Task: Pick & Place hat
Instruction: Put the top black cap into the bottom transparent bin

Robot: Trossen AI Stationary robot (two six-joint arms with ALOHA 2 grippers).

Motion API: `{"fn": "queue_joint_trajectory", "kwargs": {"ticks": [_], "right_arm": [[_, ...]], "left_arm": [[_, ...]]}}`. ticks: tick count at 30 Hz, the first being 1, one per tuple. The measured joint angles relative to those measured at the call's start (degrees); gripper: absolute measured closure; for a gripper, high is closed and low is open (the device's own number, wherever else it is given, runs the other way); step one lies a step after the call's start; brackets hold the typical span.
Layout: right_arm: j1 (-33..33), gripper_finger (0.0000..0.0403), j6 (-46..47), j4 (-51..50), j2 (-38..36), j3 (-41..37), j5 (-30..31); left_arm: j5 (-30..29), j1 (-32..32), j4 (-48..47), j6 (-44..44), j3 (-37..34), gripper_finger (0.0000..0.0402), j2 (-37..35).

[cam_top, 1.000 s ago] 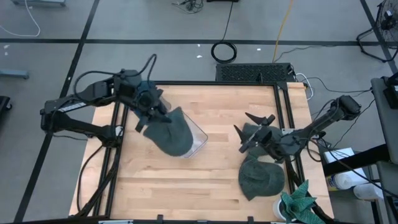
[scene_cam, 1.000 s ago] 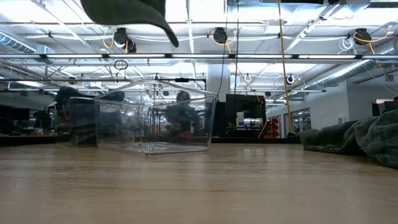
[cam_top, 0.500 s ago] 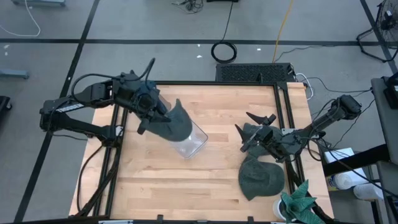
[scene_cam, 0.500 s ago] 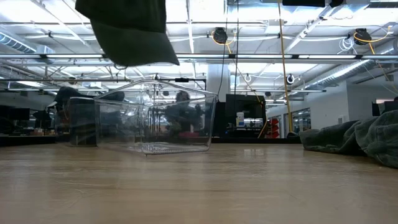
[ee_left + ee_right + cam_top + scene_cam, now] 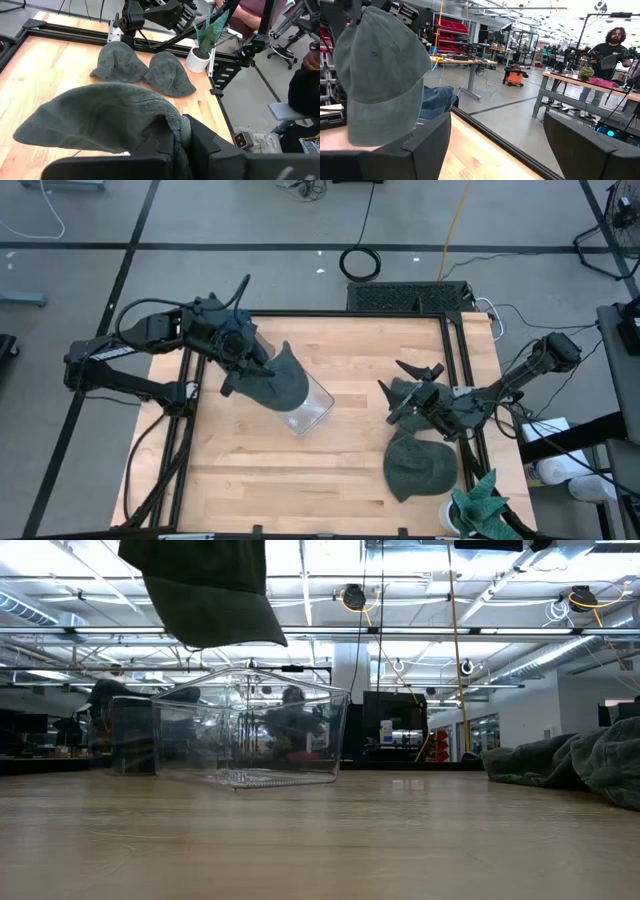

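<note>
1. Wooden table (image 5: 340, 470), workshop hall behind.
2. Left gripper (image 5: 256, 367) pinched on dark green hat (image 5: 275, 385), held in the air above clear plastic bin (image 5: 245, 728).
3. Right gripper (image 5: 398, 402) spread wide, empty, near two more hats (image 5: 420, 465) by the table's right edge.

Held hat (image 5: 274, 382) lower, over bin (image 5: 307, 409)

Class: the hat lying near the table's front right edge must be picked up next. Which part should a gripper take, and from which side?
Take the hat by its edge, coming from above with the open right gripper. It lies crown up on the table, so the raised cloth also fits between fingers.
</note>
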Motion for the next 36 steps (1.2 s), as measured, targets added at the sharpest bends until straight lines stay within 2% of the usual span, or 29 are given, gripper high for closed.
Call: {"fn": "queue_joint_trajectory", "kwargs": {"ticks": [6, 10, 23, 36], "right_arm": [[0.0, 0.0101, 0.0, 0.0, 0.0, 0.0, 0.0], [0.0, 0.0101, 0.0, 0.0, 0.0, 0.0, 0.0], [0.0, 0.0101, 0.0, -0.1, 0.0, 0.0, 0.0], [0.0, 0.0101, 0.0, -0.2, 0.0, 0.0, 0.0]], "left_arm": [[-0.1, 0.0, 0.0, 0.1, 0.0, 0.0382, 1.1], [-2.9, 0.0, -0.2, 0.2, 0.0, 0.0382, 2.5], [-3.0, 0.0, -0.9, 1.8, 0.0, 0.0382, 8.4], [-3.5, 0.0, -2.8, 2.1, 0.0, 0.0382, 11.1]]}}
